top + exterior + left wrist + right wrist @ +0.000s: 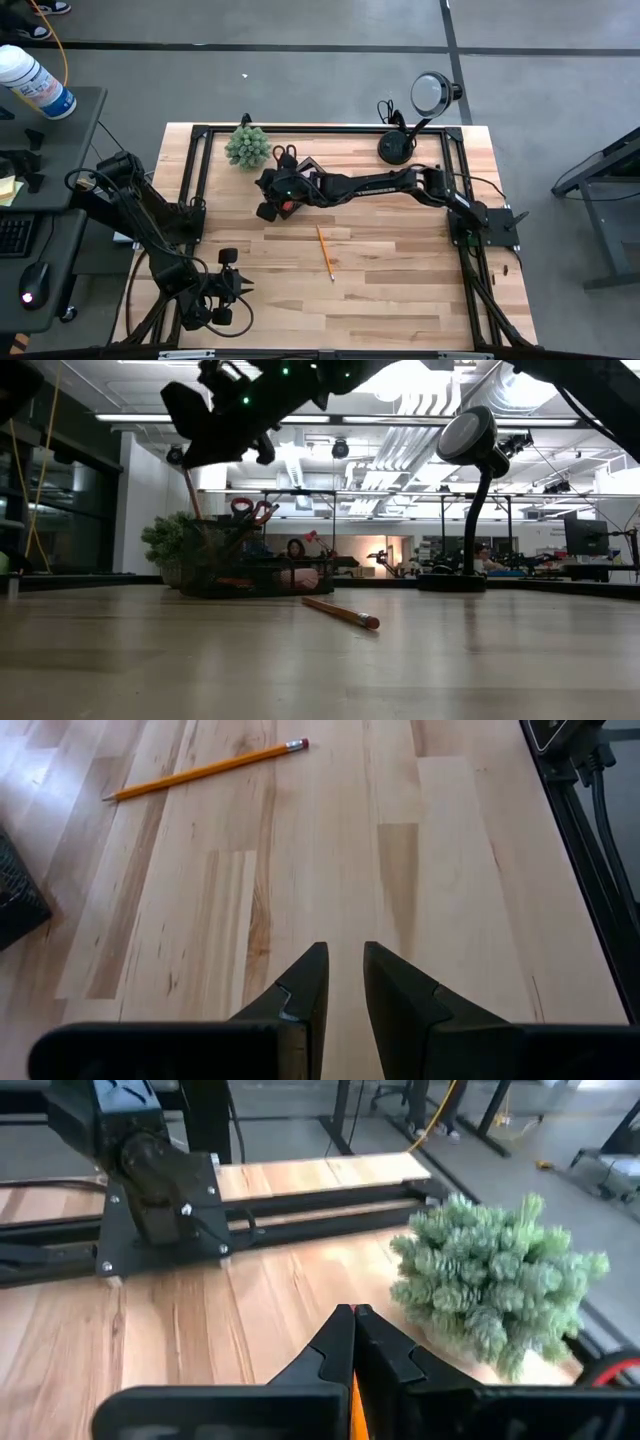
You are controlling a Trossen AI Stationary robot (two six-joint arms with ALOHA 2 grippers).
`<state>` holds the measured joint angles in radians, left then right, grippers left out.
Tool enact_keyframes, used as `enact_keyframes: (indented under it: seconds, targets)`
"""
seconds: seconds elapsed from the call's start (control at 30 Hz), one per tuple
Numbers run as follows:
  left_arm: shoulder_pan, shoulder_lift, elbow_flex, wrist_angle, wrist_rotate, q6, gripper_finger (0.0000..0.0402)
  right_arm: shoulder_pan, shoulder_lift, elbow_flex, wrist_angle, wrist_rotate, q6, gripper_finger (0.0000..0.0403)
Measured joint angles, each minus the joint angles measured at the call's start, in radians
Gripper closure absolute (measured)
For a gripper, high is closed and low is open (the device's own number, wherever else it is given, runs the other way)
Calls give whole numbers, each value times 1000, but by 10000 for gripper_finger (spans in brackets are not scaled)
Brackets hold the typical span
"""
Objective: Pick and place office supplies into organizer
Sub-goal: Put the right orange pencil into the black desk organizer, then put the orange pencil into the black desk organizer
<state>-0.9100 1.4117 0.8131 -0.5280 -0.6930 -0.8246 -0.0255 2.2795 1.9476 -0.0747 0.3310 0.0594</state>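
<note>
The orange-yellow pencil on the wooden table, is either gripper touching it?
No. The orange-yellow pencil lies alone on the wooden table, apart from the left gripper and right gripper.

I take the organizer (278, 195) as my landmark. Above it my right gripper (268, 196) hangs with its fingers pressed together on an orange pencil (354, 1410), and the right arm stretches across the table from the far right side, blocking that approach. Just behind the organizer stands the green spiky plant (246, 146), crowding the back-left side. The lamp (397, 148) sits well to the right at the back edge. In front, the wood is bare except for one loose pencil (325, 252). My left gripper (228, 285) waits near the front-left corner, fingers slightly parted.
</note>
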Motion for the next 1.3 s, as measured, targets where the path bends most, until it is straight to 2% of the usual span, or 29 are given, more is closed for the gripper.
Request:
enact_keyframes:
  seconds: [0.2,0.53,0.67,0.97,1.17,1.3]
  targets:
    - [0,0,0,-3,0,0,344,-21,0,2,-47,-11,44,402]
    - [0,0,0,-6,0,0,344,-36,0,2,-82,-107,92,398]
    - [0,0,0,-6,0,0,344,-38,0,2,-86,-144,100,368]
    - [0,0,0,-14,0,-1,344,-39,-2,2,-95,-148,126,276]
    - [0,0,0,-15,0,-1,344,-39,-6,80,-164,-148,122,261]
    - [0,0,0,-16,0,-1,344,-42,-5,187,-293,-157,90,267]
